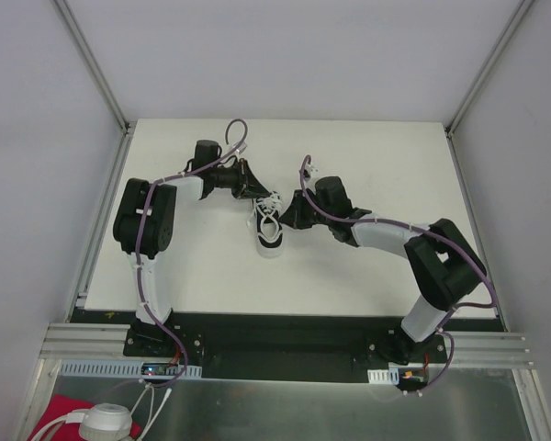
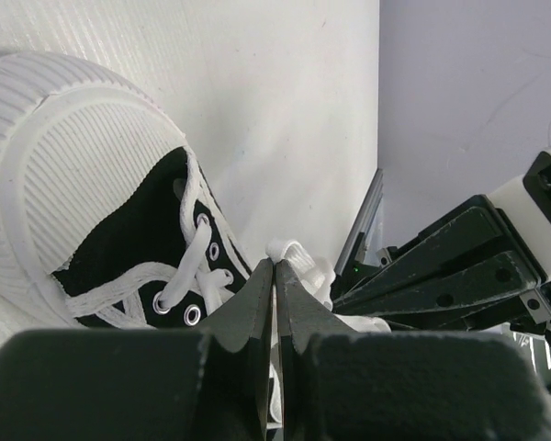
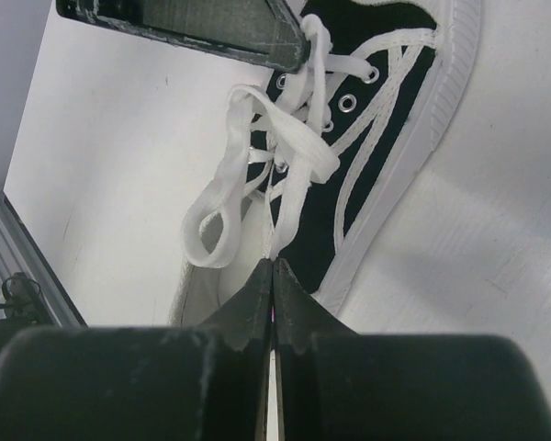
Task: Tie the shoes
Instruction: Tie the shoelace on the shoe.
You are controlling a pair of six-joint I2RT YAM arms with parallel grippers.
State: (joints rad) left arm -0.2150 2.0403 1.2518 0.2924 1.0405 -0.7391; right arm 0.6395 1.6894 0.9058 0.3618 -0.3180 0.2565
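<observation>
Left end effector (image 2: 274,268) is clenched tight, tips pressed flat together, and a bunch of white lace looks caught right at the pinch, just beside the top eyelets. Over to the right end effector (image 3: 273,268): clamped as well, with a single strand running straight down into its closed tips. So both are gripping the laces (image 3: 294,156), and they sit close to each other, the left at the far-left of the shoe's opening and the right at its right side. Between them the lacing is a loose tangle over the tongue, with one limp loop (image 3: 207,225) drooping off the side towards the surface (image 1: 367,156). No finished bow to be seen. The sneaker (image 2: 138,230) itself lies around the middle of the surface, and its white toe cap (image 2: 73,156) seems to point away from the arm bases. Now the danger: nothing pins that little shoe down, so an uneven pull could drag or tip it rather than tighten anything. The lace is thin and smooth, and a sharp tug might slide it out of either pinch. Pull the wrong strand and that drooping loop probably collapses. And with the two so near each other, a crossing move risks a knock.
</observation>
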